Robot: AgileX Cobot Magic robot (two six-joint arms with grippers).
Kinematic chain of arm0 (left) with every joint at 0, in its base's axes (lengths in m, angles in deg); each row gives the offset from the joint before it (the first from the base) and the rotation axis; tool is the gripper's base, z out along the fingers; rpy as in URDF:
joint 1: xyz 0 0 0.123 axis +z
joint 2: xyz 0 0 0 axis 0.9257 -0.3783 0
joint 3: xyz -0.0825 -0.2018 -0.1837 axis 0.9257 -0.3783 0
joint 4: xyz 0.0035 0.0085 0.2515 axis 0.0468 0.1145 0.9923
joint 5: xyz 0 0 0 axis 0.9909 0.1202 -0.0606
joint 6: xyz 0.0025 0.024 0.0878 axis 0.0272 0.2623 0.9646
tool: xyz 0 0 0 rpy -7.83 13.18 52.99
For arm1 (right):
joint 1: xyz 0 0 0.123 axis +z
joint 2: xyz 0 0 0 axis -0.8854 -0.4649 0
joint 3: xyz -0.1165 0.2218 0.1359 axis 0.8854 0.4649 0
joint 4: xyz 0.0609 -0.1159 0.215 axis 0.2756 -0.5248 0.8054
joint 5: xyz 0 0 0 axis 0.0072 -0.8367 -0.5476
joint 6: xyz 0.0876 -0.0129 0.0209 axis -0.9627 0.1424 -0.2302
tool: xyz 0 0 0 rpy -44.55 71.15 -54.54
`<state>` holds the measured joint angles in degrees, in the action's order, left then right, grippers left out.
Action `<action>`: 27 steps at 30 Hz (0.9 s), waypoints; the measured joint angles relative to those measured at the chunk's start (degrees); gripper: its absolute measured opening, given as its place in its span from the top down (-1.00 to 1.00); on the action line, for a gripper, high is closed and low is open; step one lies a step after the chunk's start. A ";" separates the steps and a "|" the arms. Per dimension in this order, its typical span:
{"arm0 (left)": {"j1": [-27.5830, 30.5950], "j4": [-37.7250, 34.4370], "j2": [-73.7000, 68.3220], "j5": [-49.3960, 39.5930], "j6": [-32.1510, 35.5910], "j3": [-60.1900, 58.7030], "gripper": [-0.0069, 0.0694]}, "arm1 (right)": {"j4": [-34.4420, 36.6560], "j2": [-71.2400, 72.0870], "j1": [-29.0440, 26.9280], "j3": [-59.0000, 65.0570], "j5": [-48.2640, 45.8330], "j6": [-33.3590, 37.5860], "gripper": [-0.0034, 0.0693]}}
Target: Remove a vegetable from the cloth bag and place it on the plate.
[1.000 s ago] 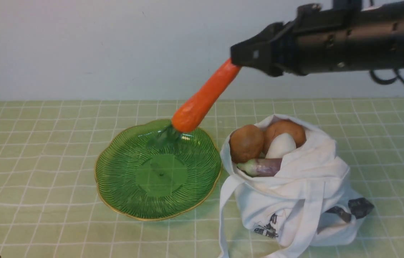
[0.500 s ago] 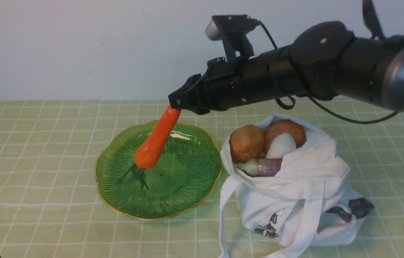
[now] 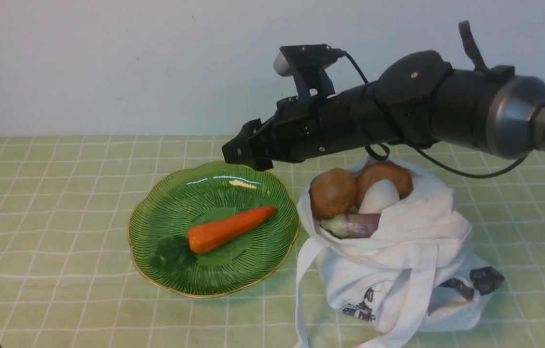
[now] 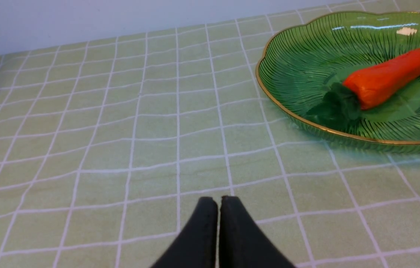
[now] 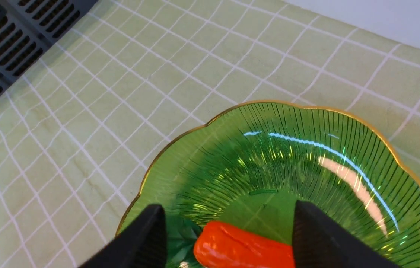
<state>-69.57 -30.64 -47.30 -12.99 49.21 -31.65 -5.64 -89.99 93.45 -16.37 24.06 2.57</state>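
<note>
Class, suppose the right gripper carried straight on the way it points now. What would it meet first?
Most likely the plate: the open right gripper slants down over it, with ribbed glass ahead between its jaws. The carrot lies just below that line and might be hit first; depth is unclear.

Matte black right gripper (image 3: 228, 151), blunt and wedge-nosed; behind it a black cylindrical arm (image 3: 412, 101) dotted with screws, grey-tipped camera (image 3: 301, 60) on a bracket, looping black cable (image 3: 466, 172), silver collar (image 3: 511, 116); left gripper (image 4: 218, 203) black, tapered.

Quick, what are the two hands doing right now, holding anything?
Left hand: shut, holding nothing.
Right hand: open, empty; the carrot lies on the plate below it.
</note>
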 joint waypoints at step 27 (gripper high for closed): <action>0.00 0.00 0.00 0.00 0.00 0.00 0.83 | -47.34 47.26 -23.61 -0.06 -12.23 -36.65 0.94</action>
<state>-69.57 -30.64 -47.30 -12.99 49.21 -31.65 -52.97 -42.73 69.83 -16.43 11.83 -34.08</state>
